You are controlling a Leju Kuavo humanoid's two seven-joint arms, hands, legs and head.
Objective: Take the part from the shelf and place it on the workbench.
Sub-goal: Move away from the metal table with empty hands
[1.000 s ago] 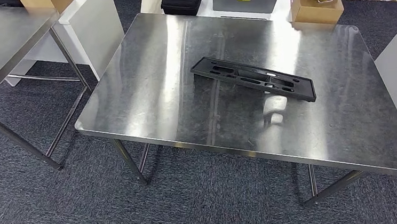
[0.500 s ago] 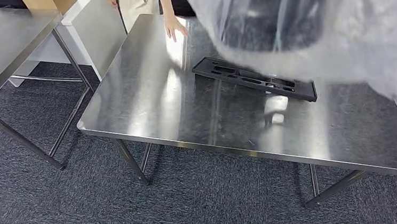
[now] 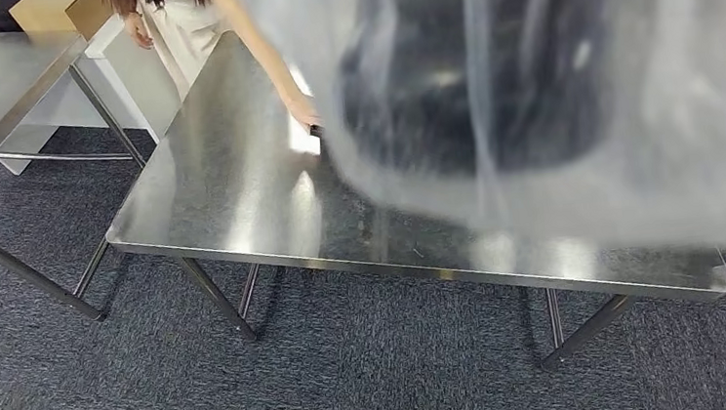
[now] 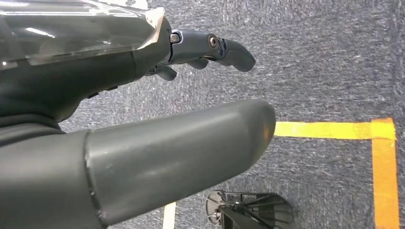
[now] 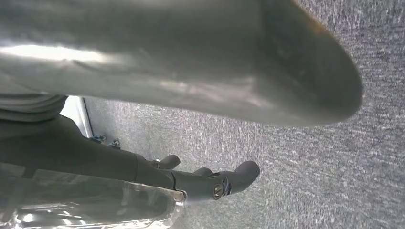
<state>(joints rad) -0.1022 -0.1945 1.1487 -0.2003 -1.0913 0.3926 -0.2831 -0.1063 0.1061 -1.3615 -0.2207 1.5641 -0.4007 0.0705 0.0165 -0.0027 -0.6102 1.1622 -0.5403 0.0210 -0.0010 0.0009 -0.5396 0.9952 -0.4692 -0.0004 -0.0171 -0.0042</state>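
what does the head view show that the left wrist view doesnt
Head view alone: the shiny steel workbench, a person's hand resting on it, and a blurred dark part wrapped in clear plastic close to the camera. Left wrist view alone: the left hand with its dark fingers extended above the carpet. Both share the grey carpet with yellow floor tape.

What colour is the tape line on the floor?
The tape line is yellow, clearest in the left wrist view.
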